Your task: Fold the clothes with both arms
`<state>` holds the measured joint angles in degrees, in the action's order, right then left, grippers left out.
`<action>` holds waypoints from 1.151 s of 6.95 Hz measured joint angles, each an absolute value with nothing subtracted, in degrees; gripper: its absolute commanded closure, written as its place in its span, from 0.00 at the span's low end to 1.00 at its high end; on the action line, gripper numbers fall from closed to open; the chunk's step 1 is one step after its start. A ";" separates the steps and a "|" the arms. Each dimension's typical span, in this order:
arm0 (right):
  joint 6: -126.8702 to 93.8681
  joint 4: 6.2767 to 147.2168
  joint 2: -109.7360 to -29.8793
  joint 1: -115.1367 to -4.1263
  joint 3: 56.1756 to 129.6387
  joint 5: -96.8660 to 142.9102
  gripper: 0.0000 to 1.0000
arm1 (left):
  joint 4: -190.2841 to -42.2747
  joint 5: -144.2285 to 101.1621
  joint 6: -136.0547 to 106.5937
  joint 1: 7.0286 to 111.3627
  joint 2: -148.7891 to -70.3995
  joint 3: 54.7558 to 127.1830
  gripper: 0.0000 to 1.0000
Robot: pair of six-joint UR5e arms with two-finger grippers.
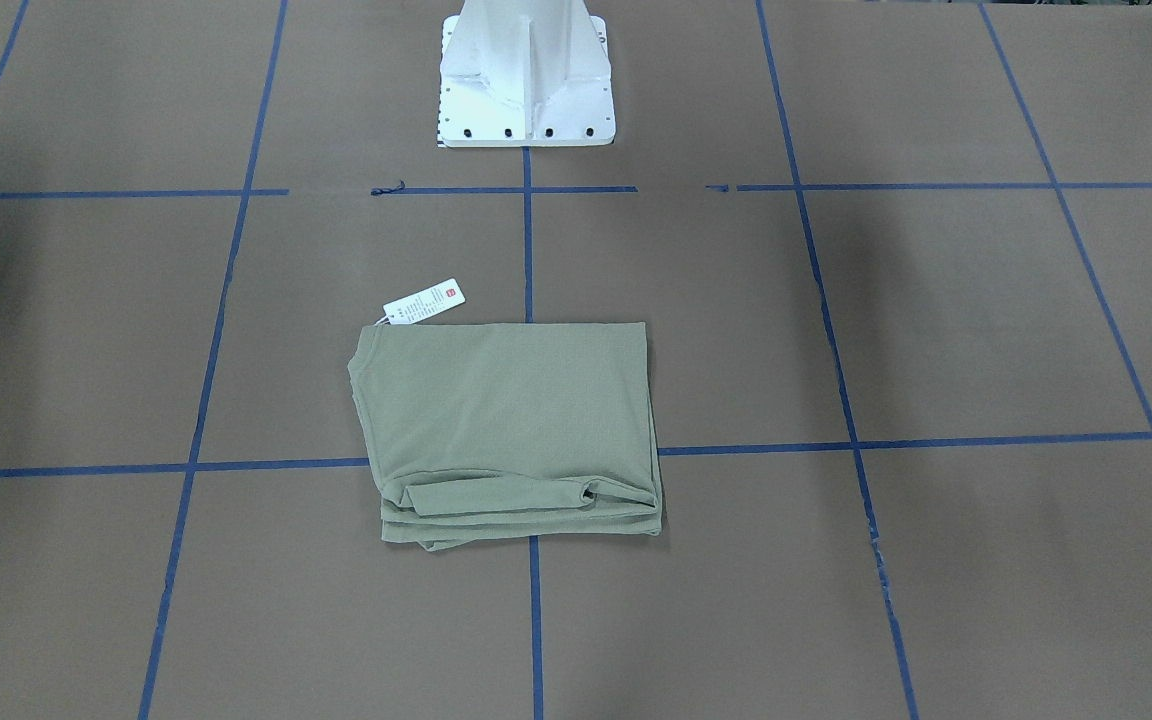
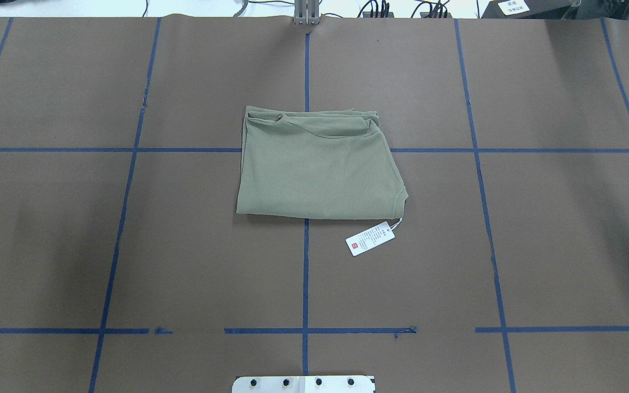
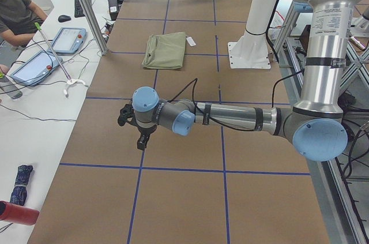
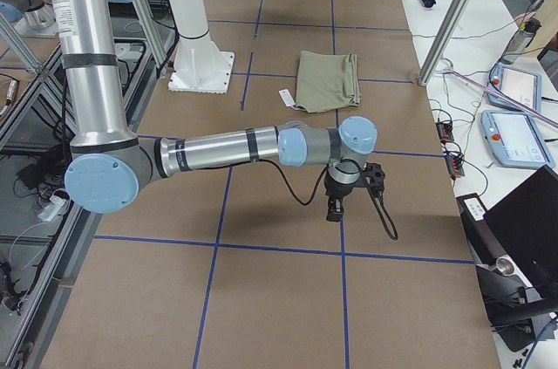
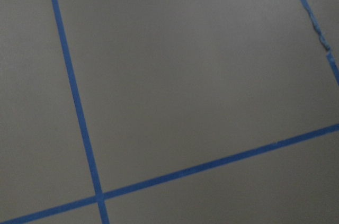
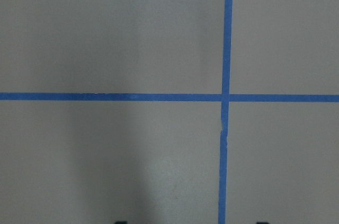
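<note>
Left hand (image 3: 139, 138), right hand (image 4: 336, 208): over bench ends; apart or together, cannot tell. Shirt (image 2: 317, 169), mid-bench: folded, probably done; avoid snagging hang tag (image 2: 370, 238).

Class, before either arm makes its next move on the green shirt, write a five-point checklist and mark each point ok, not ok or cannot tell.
1. Shirt folded into a compact rectangle: ok.
2. Shirt free of both arms: ok. The left gripper and right gripper hang over bare table, well away from it.
3. Hang tag tucked inside: not ok. It lies on the table beside the fold.
4. Layers squared at the far edge: not ok. They sit uneven and rolled.
5. Jaws open and ready: cannot tell.
</note>
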<state>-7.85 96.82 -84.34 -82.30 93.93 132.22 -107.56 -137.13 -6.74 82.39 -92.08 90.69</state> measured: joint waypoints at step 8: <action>-8.44 94.71 -88.73 -82.44 94.07 130.62 0.00 | -103.89 -136.83 -7.00 82.95 -87.31 99.61 0.00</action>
<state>-8.44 94.71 -88.73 -82.44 94.07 130.62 -103.89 -136.83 -7.00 82.95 -87.31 99.61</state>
